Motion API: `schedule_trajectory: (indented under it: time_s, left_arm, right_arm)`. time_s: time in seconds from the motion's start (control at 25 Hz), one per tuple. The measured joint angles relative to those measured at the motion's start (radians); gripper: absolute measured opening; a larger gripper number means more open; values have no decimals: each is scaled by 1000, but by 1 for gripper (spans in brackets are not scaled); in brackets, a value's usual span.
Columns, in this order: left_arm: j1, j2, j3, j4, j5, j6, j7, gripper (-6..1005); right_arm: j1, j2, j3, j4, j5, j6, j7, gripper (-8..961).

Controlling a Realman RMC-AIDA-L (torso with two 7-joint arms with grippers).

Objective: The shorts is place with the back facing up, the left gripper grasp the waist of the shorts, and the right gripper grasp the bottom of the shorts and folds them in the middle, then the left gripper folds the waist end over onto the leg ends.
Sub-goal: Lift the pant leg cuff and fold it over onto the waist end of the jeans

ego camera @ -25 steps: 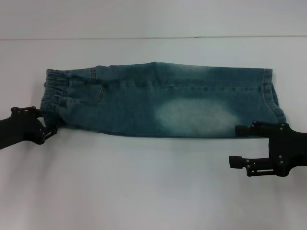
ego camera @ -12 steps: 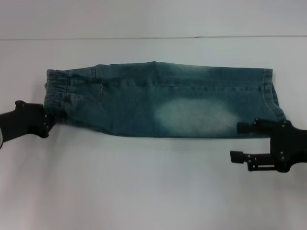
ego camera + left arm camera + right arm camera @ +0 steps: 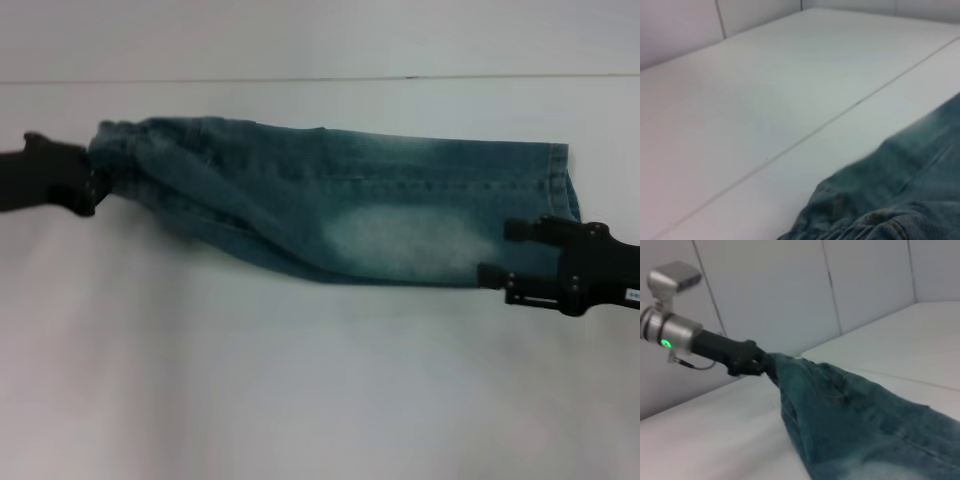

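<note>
Shorts: I saw the shorts [image 3: 350, 210] folded lengthwise into a long blue-green strip on the white desk [image 3: 300, 400], with a pale faded patch near the right end.
Waist: the waist of the shorts [image 3: 115, 150] was bunched and lifted off the desk at the left, the denim sloping down from it.
Left hand: the left hand [image 3: 88, 180] was clamped on that waist end, as best I could judge through the blur.
Leg ends: the leg ends [image 3: 562, 185] lay flat at the right.
Right hand: the right hand [image 3: 505, 252] sat at the strip's near right corner, fingers apart, holding nothing.
</note>
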State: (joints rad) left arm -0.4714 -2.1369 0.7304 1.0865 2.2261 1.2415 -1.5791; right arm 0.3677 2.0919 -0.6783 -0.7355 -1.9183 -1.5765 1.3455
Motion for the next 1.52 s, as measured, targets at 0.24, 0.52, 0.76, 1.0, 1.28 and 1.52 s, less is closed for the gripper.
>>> schedule_trajectory:
  time_s: [0.24, 0.52, 0.76, 1.0, 1.28, 1.52]
  left_arm:
    - [-86, 43, 2, 78, 6, 160, -168, 77]
    - [-186, 62, 44, 130, 85, 229, -293, 78]
    - [-258, 61, 70, 156, 122, 271, -380, 72]
    - [-299, 58, 79, 216, 122, 335, -455, 70]
    - [-337, 63, 73, 297, 114, 390, -541, 69]
    - [-361, 57, 77, 322, 109, 409, -565, 67]
  right_arm:
    - [48, -2, 6, 124, 24, 96, -70, 810]
    - [140, 5, -5, 308, 143, 323, -179, 430]
    - [267, 10, -9, 478, 191, 517, -322, 241]
    - [393, 16, -10, 609, 208, 651, -434, 112]
    - [507, 21, -74, 696, 206, 726, -471, 4]
    - [585, 29, -84, 744, 205, 737, -507, 7]
